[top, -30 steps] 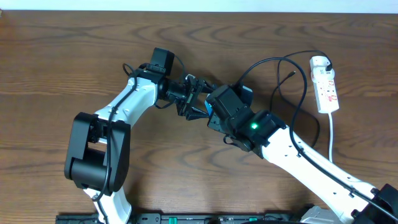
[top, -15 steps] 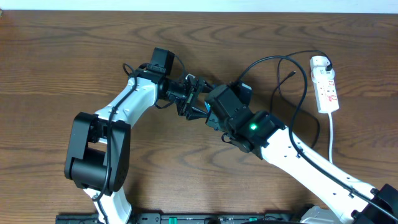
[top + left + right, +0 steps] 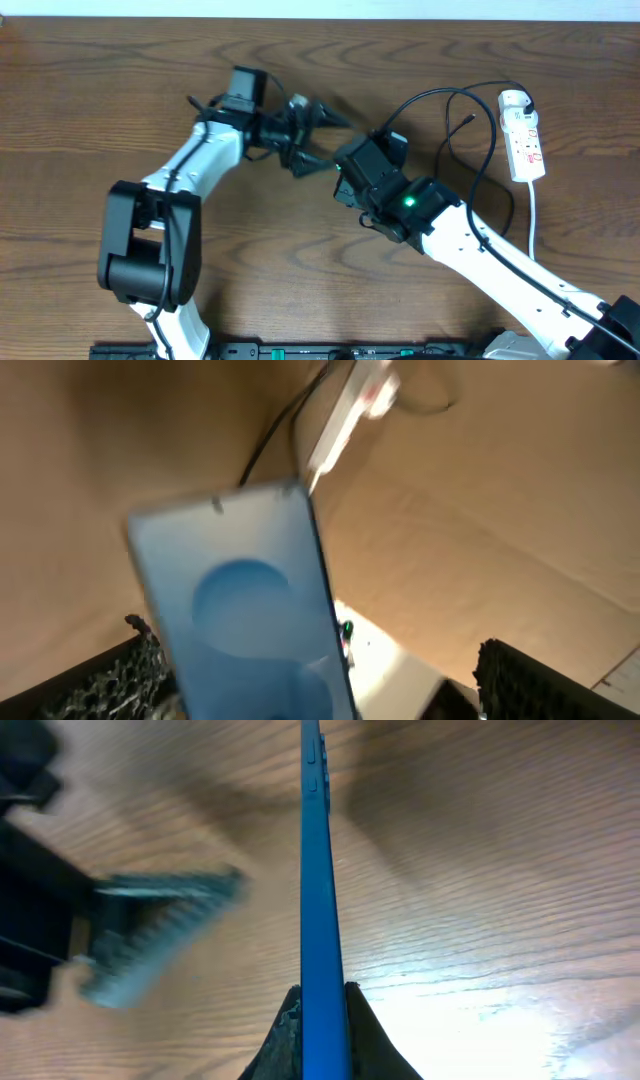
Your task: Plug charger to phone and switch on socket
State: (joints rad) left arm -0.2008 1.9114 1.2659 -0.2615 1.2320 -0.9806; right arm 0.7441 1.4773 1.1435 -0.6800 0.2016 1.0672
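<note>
Blue phone (image 3: 318, 870), pinched edge-on in your right gripper (image 3: 318, 998) alone, may pivot or slip; left gripper (image 3: 330, 143) gapes empty beside it.

Left hand (image 3: 333, 145) spread; right hand (image 3: 322, 1008) clamped

A dark brown worktop (image 3: 90, 90) with bold, wavy wood grain fills nearly the whole overhead view. A thin pale strip (image 3: 320, 8) runs along the top edge where the wood ends; whether it is wall or floor cannot be told. A dark rail (image 3: 300, 352) with green marks lies at the bottom edge. Soft shadows lie on the wood. In the right wrist view a white glare (image 3: 500, 1010) washes out the grain at lower right. In the left wrist view the wood looks paler tan, with a bright patch (image 3: 385, 655).
</note>
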